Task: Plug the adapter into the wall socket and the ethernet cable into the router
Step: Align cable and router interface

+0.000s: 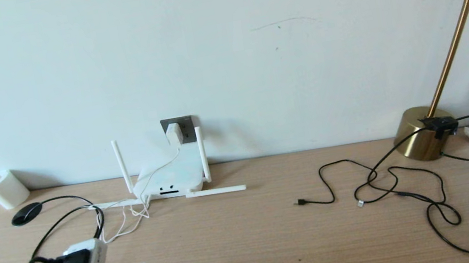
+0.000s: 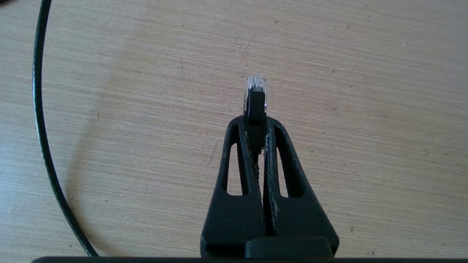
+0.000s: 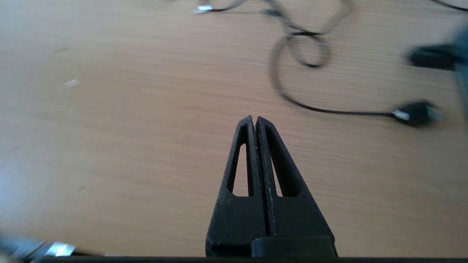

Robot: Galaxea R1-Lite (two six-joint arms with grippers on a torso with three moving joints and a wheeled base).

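Left wrist view shows the left hand clenched on the ethernet cable, its clear-tipped connector jutting just past the fingertips above the bare wooden surface, with the black cable curving off to one side. From the head view this hand sits over the near left corner of the surface. The right hand hovers over the near right part, pressed shut on nothing, with a loose black mains plug and thin cables lying beyond it. Farther back, near the far edge left of centre, the router lies flat with its antennas spread and dark slots facing the robot. Behind it on the wall, the adapter already sits in the wall socket, its white cord trailing down. So the cable step appears to be in hand; next, the connector likely needs carrying toward the router's near edge, levelled and lined up squarely with a port slot before pushing in.
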